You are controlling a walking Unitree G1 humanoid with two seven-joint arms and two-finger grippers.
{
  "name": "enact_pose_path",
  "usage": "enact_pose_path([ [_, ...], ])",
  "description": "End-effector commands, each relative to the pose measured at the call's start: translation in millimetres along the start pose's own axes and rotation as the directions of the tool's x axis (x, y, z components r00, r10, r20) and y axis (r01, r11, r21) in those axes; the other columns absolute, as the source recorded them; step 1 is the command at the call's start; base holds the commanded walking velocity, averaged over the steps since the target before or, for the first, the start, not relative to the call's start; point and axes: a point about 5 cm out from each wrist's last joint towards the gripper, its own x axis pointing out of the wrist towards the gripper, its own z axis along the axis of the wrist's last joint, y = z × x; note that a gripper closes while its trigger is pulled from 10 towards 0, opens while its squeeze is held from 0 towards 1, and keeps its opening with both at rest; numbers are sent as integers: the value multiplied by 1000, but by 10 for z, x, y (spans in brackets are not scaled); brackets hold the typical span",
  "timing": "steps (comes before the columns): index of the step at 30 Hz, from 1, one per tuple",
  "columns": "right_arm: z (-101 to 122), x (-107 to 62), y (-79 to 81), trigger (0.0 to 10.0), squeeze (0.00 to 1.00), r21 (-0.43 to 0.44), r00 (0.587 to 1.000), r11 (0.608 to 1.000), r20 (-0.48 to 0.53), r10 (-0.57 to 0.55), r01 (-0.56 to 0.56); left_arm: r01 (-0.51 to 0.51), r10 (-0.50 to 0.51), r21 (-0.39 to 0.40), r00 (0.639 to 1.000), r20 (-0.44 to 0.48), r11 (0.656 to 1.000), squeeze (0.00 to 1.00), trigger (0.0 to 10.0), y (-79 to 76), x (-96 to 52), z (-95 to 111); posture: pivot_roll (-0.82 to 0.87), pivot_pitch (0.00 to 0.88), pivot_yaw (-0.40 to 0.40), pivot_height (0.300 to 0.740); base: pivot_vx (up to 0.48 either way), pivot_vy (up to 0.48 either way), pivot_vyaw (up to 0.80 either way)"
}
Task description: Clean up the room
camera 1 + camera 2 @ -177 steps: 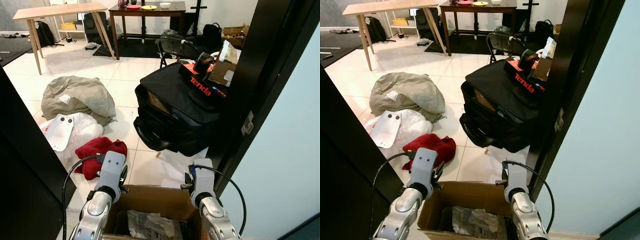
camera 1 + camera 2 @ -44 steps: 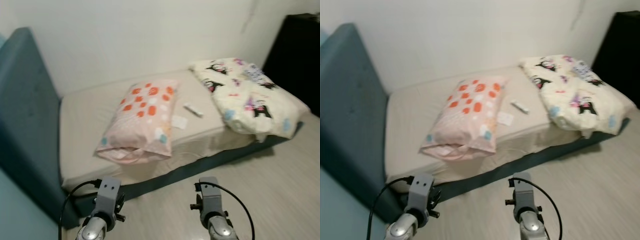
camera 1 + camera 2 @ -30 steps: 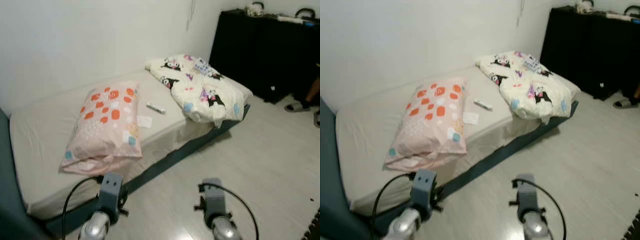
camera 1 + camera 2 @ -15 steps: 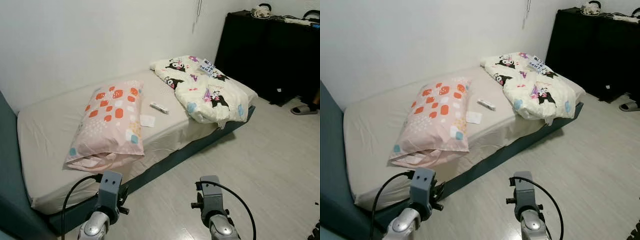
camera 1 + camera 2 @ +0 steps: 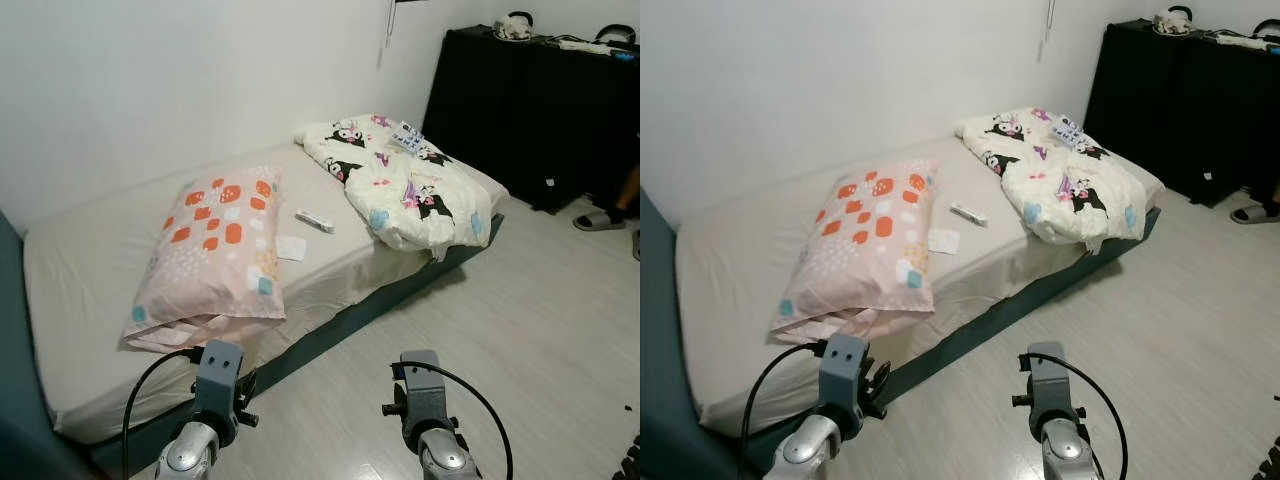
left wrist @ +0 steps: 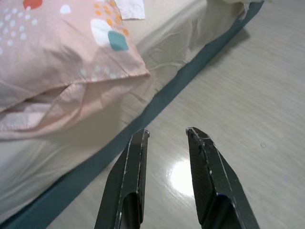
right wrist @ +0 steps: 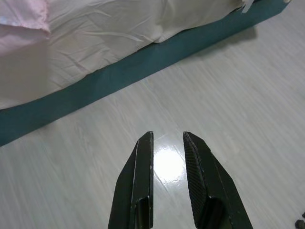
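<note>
A bedroom with pale plank floor holds a low bed (image 5: 90, 290) against a white wall, a black cabinet (image 5: 540, 110) beyond its far end. On the bed, a pink spotted pillow (image 5: 212, 255) lies near the front edge; beside it rest a folded paper (image 5: 291, 247) and a small white remote-like item (image 5: 314, 221), then a crumpled cartoon-print quilt (image 5: 405, 185). The left gripper (image 6: 167, 138) and right gripper (image 7: 167, 139) hang over the floor before the bed, fingers parted, empty. The quilt looks soft and bulky; pinching a corner or edge seems best.
</note>
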Motion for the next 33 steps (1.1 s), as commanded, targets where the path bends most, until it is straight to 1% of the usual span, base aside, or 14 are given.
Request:
enact_pose_path([
  [1, 14, 0, 16, 10000, 0, 4, 1000, 1000, 10, 7, -7, -1, 1, -14, 1000, 3, 1000, 0, 10000, -6, -15, -15, -26, 40, -1, 740, 274, 0, 0],
  [33, 22, -14, 10, 10000, 0, 4, 1000, 1000, 18, 11, -11, 10, -10, -13, 1000, 14, 1000, 0, 10000, -21, -16, 4, -32, 55, 0, 740, 270, 0, 0],
])
